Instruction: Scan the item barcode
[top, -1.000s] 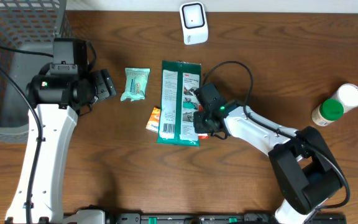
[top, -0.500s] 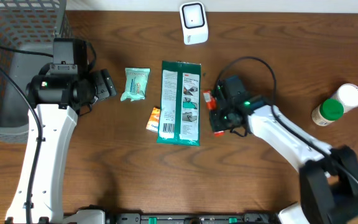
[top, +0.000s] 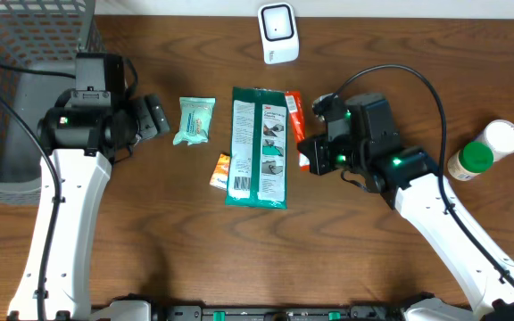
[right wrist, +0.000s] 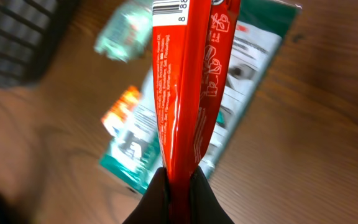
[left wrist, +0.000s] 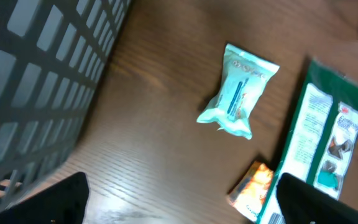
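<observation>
A long red packet (right wrist: 185, 81) stands on edge in my right gripper (right wrist: 179, 186), which is shut on its lower end. A barcode (right wrist: 169, 7) shows at the packet's far end. From overhead the red packet (top: 294, 109) hangs just right of the green package (top: 259, 147), with the right gripper (top: 315, 156) at its right side. The white scanner (top: 277, 33) sits at the table's back edge, apart from the packet. My left gripper (top: 154, 118) stands open beside a mint-green packet (top: 194, 120), touching nothing. In the left wrist view the left gripper (left wrist: 179, 205) hovers over bare wood.
A small orange packet (top: 220, 169) pokes out from under the green package's left edge. A plastic basket (top: 25, 53) fills the back left corner. A green-capped bottle (top: 471, 159) and a white-capped one (top: 503, 136) stand at the far right.
My right arm has pulled the red packet off the green package, lifting it and swinging right and back. The left gripper has opened a little wider; its arm stayed put.
</observation>
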Motion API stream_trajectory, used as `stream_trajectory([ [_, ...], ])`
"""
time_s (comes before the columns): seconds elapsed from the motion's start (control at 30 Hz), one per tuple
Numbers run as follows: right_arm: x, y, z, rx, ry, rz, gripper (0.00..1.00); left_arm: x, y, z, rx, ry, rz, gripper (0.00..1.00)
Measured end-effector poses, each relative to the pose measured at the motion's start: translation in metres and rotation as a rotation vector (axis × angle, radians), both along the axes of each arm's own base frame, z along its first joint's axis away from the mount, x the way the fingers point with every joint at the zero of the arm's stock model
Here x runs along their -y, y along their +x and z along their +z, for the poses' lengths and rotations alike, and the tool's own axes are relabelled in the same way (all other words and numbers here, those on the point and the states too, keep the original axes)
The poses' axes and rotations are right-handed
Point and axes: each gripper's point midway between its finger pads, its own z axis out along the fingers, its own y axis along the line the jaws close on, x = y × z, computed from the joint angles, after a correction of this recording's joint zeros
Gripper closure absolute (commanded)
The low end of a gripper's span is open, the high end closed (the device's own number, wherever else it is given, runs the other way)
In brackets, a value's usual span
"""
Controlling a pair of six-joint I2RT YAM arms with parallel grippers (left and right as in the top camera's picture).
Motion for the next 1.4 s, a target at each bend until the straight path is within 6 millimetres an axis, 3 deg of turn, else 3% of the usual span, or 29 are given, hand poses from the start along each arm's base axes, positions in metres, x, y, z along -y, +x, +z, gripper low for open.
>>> stream_trajectory([
  [0.1,-0.012,0.008,0.016,0.023,0.097,-0.008,0.99,0.005,0.010,0.006,0.047,-0.030,-0.004,0.18],
  [0.17,-0.020,0.014,0.031,0.048,0.172,-0.014,0.99,0.016,0.011,0.007,0.052,-0.092,-0.033,0.20],
  [0.37,-0.032,0.028,0.065,0.043,0.359,-0.080,0.99,0.090,0.008,0.020,0.081,-0.339,-0.305,0.20],
  [0.5,-0.035,0.034,0.080,0.014,0.455,-0.129,0.99,0.137,-0.002,0.030,0.101,-0.401,-0.506,0.20],
  [0.7,-0.046,0.030,0.101,-0.020,0.572,-0.099,0.99,0.182,0.000,0.049,0.221,-0.390,-0.713,0.20],
  [1.03,-0.057,0.018,0.105,-0.072,0.612,-0.045,0.99,0.224,-0.001,0.071,0.349,-0.381,-0.857,0.21],
  [1.4,-0.063,0.018,0.109,-0.075,0.633,-0.051,0.99,0.247,-0.004,0.076,0.384,-0.413,-0.932,0.51],
])
